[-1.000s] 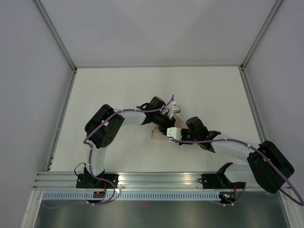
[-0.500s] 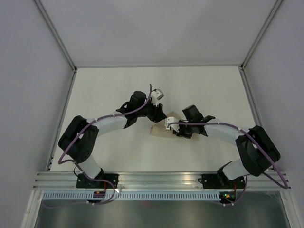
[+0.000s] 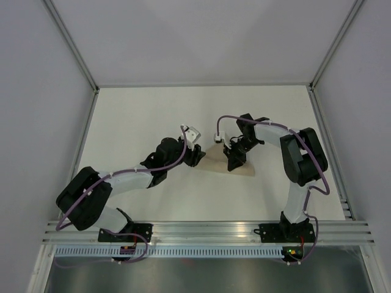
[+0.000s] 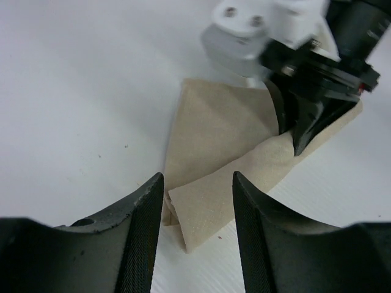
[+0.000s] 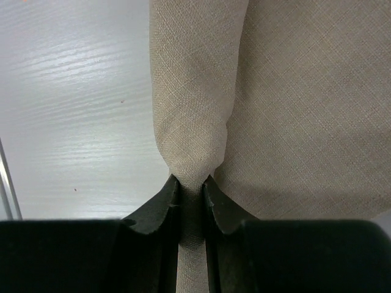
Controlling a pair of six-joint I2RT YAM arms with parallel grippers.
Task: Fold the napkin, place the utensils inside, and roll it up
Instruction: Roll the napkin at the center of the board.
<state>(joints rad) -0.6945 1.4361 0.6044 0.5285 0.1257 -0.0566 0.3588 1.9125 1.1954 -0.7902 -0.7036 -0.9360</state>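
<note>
The right claw (image 5: 190, 183) was clamped on a pinched ridge of the part-rolled napkin (image 4: 211, 131). The roll ran straight ahead of its fingers, and flat cloth spread to their right. The left claw (image 4: 197, 186), fingers apart and holding nothing, faced the roll's open end, which lay just ahead of its tips and between them. The roll's long axis led away from it toward the other claw. No cutlery showed, and whether any lay inside the roll could not be told. The smooth white table (image 3: 140, 116) gave both claws room, with the grey walls (image 3: 36, 91) well apart from them.
</note>
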